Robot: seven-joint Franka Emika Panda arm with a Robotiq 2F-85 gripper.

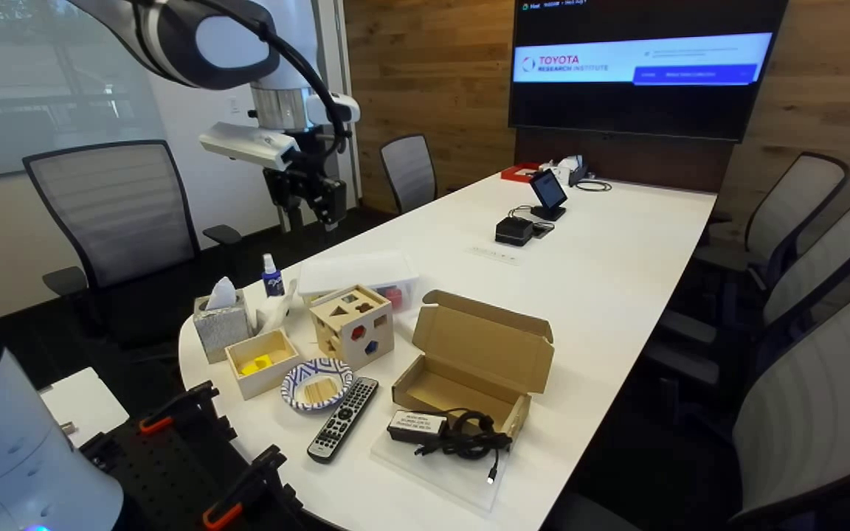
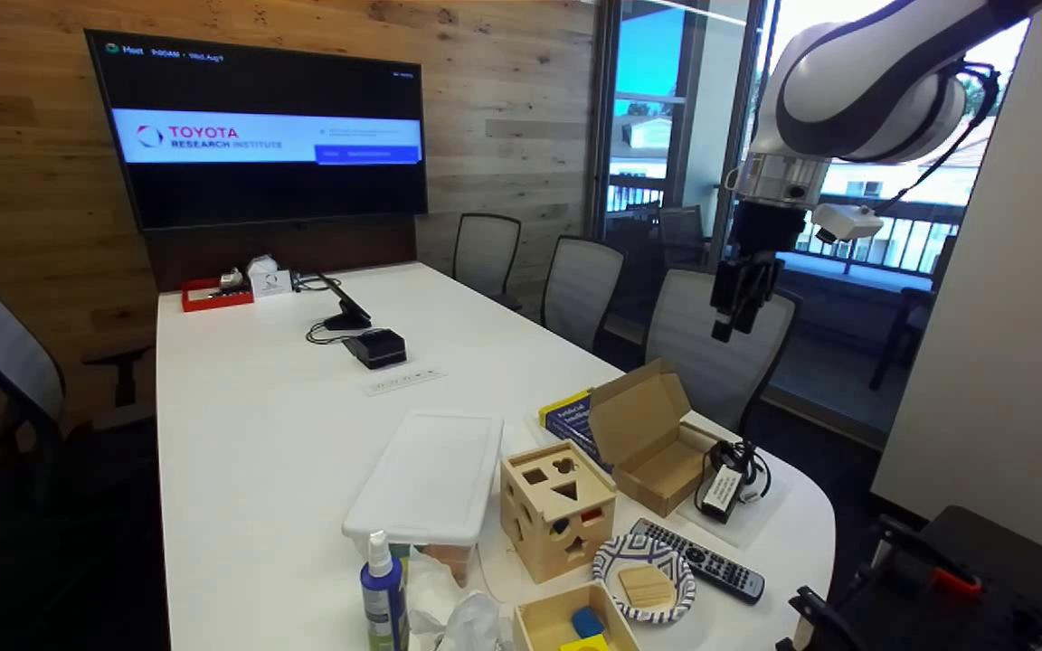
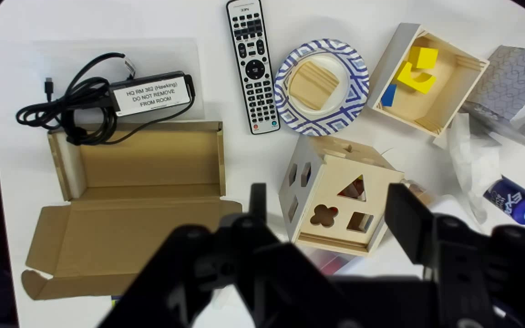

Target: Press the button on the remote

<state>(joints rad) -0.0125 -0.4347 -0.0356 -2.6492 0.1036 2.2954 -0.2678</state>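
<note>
The remote (image 3: 254,68), a slim black handset with rows of pale buttons and a round dark pad, lies flat and face up near the rounded table end. In both exterior views the remote (image 1: 342,420) (image 2: 706,561) rests beside the patterned plate, whose rim is very close to it. My gripper (image 3: 328,193) is open, with nothing between its fingers. High above the table, the gripper (image 1: 313,217) (image 2: 734,327) is well apart from the remote. In the wrist view, the wooden shape cube shows far below, between the fingertips.
Around the remote are the plate (image 3: 356,68), a power adapter (image 3: 151,95) with coiled cable, an open cardboard box (image 3: 153,237) and the tall wooden cube (image 3: 331,182). A shallow wooden tray (image 3: 388,68), a spray bottle (image 3: 508,198) and a lidded plastic bin (image 2: 431,470) stand farther off.
</note>
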